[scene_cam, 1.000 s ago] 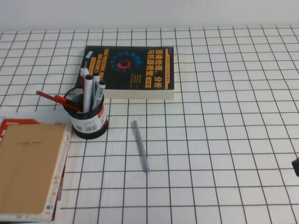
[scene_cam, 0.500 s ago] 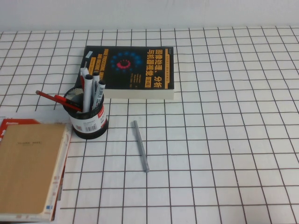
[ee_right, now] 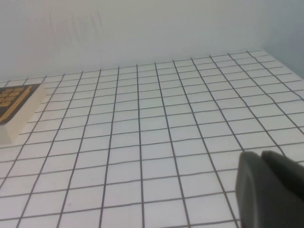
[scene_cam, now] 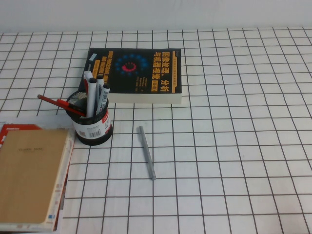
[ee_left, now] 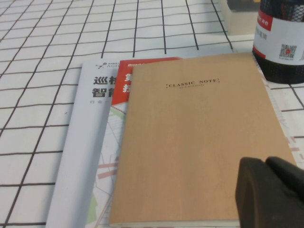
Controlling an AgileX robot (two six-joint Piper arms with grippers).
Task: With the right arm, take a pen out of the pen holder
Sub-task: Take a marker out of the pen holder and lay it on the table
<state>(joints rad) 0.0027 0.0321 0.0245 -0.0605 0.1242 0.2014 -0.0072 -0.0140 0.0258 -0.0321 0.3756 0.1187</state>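
A pen [scene_cam: 146,152] lay on the surface just beside the holder [scene_cam: 92,124], so I judged the job done. Right fingers [ee_right: 251,190] were closed, empty, toward the right edge; left fingers [ee_left: 254,190] closed above the notebook [ee_left: 190,142].

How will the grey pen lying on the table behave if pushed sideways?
The slim grey pen looks round and lies flat on the checked table, so it would probably roll. Being straight and thin, it seems stiff and light. The left tool is above the tan notebook; the right tool is above the table's right side.
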